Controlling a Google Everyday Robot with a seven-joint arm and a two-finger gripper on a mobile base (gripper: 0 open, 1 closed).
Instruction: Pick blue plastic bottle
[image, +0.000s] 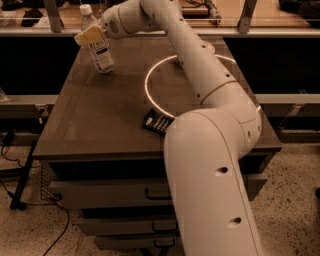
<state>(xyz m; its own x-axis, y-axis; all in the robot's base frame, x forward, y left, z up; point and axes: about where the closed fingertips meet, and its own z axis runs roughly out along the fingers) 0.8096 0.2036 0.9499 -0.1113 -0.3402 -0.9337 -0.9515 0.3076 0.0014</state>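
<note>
The blue plastic bottle (101, 51) leans a little to the left at the far left corner of the dark table (95, 120). It is clear and ribbed, with a white cap and a pale label with dark print. My gripper (90, 35) is at the bottle's upper part, its yellowish tip lying across the neck and shoulder on the side nearest the camera. The white arm (200, 75) reaches to it from the front right, across the table. The bottle's base rests on the table.
A bright white ring (150, 75) lies in the table's middle, partly hidden by the arm. A dark flat packet (156, 121) lies near the front edge. Drawers (100, 192) sit under the table. A raised counter with posts (50, 31) runs behind.
</note>
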